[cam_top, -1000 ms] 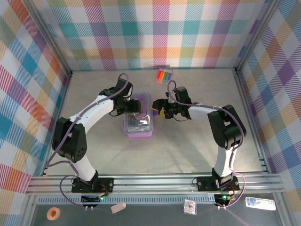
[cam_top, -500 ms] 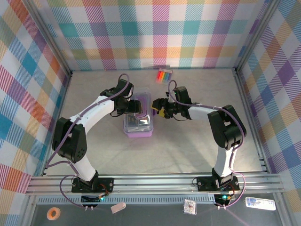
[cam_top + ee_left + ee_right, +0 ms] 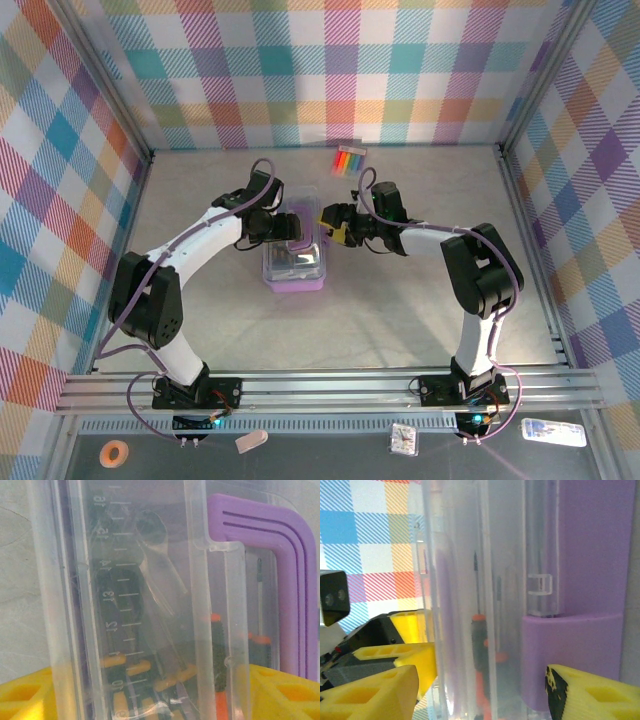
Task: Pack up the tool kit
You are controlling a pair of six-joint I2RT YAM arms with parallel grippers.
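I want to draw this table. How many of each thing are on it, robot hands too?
tool kit: 1
rainbow packet: 1
robot hands: 2 (left hand, right hand)
Total: 4

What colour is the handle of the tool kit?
Purple. The handle of the tool kit shows best in the left wrist view.

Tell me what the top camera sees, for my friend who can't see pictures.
Two white robot arms reach in from the near edge and meet at a small tool kit with a purple base and clear lid, the left tool over its middle and the right tool at its right side. A rainbow-striped packet lies beyond it near the checked back wall.
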